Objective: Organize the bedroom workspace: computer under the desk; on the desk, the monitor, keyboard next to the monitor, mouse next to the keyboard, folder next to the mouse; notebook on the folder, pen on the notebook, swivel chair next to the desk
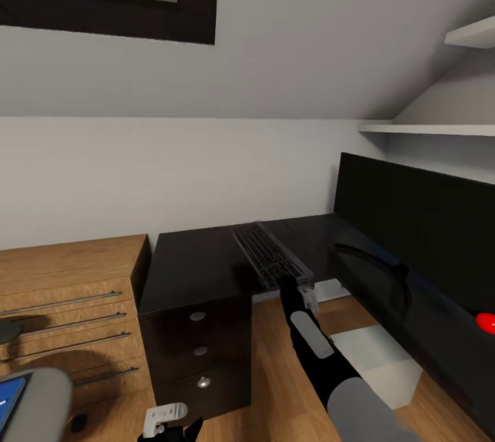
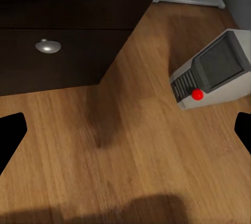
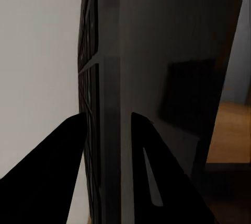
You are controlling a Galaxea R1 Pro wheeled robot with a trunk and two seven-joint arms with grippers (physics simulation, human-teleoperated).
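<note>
desk (image 1: pixel 192 267): black l-shaped top, centre of head view, drawer unit (image 1: pixel 199 352) with three round silver knobs below at 6 o'clock. keyboard (image 1: pixel 270 254): held just above the desk top, near end overhanging the front edge, just at 9 o'clock of the monitor base. monitor (image 1: pixel 419 222): wide black screen at 3 o'clock, standing on the desk's right wing, red dot at its lower corner. right gripper (image 1: pixel 307 291): at the keyboard's near end; in the right wrist view its two fingers (image 3: pixel 52 182) sit on either side of the keyboard's edge (image 3: pixel 107 130), closed on it. left gripper (image 2: pixel 125 130): low at 6 o'clock, fingers spread wide apart, holding nothing, pointing at the wood floor (image 2: pixel 130 156). computer (image 2: pixel 217 70): grey case, red light on front, on the floor near the drawer unit and a white desk leg. folder (image 1: pixel 8 401): blue corner at 8 o'clock. wood cabinet (image 1: pixel 69 291): at 9 o'clock, beside the desk.
</note>
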